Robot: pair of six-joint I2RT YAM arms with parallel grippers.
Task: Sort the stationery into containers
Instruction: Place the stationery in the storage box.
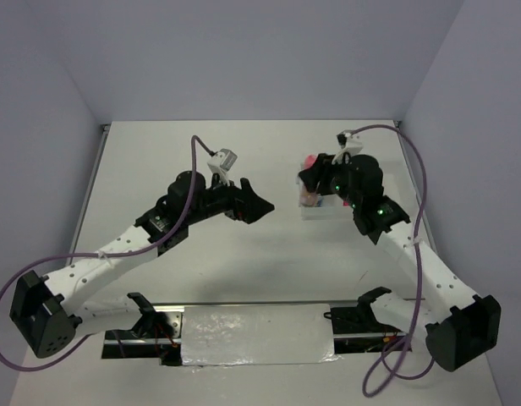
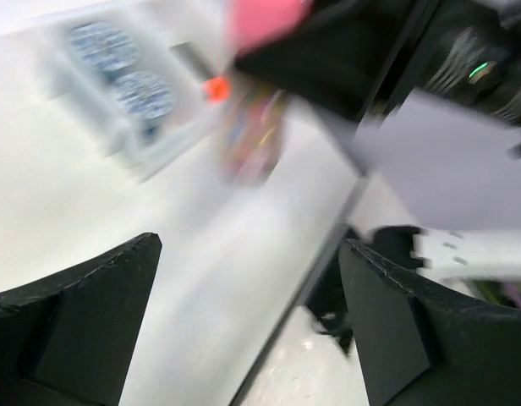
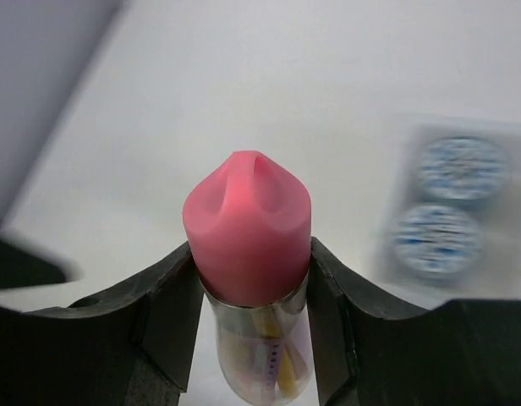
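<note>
My right gripper (image 1: 311, 181) is shut on the glue stick (image 3: 248, 228), a clear tube with a pink cap (image 1: 309, 161), and holds it upright above the table next to the clear tray (image 1: 320, 213). In the right wrist view both fingers (image 3: 172, 313) press the tube just under the cap. Two blue tape rolls (image 3: 459, 165) (image 3: 435, 239) lie side by side in one tray compartment. My left gripper (image 1: 256, 203) stands open and empty just left of the glue stick. Its blurred wrist view shows the tube (image 2: 252, 131), an orange cap (image 2: 215, 88) and the tape rolls (image 2: 146, 93).
The tray (image 2: 159, 148) sits at the right middle of the white table (image 1: 244, 161). Grey walls close in the back and both sides. A foil-covered strip (image 1: 256, 334) runs along the near edge between the arm bases.
</note>
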